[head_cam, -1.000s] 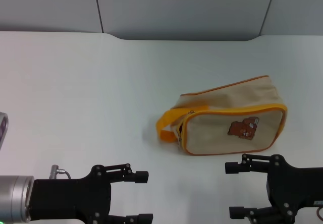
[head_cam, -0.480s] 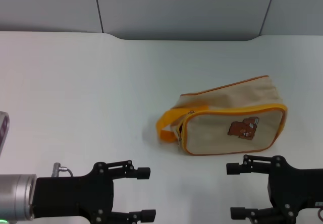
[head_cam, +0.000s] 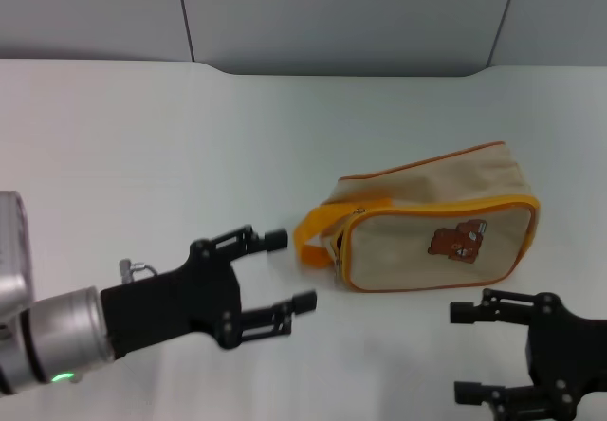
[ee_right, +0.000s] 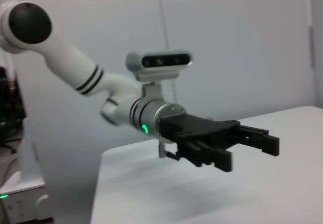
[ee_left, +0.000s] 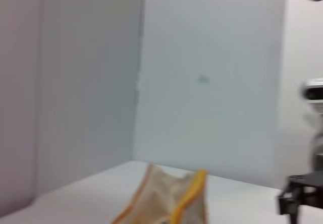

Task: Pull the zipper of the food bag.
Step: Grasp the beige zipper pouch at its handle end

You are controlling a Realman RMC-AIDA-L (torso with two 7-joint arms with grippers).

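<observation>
One white surface carries everything, and on it lies one food bag, a beige pouch resting right of the middle with its long front panel turned to the robot. There are two grippers, both above the near part of the surface. The left gripper is near the bag's left end, not touching it, and its two black fingers are spread apart with nothing between them. The right gripper hangs in front of the bag's right half, well apart from it, and its two fingers are also spread and empty. The bag has one orange-yellow strap handle looping out at its left end, one zipper running along the front panel edge, and one small brown bear picture on the front.
</observation>
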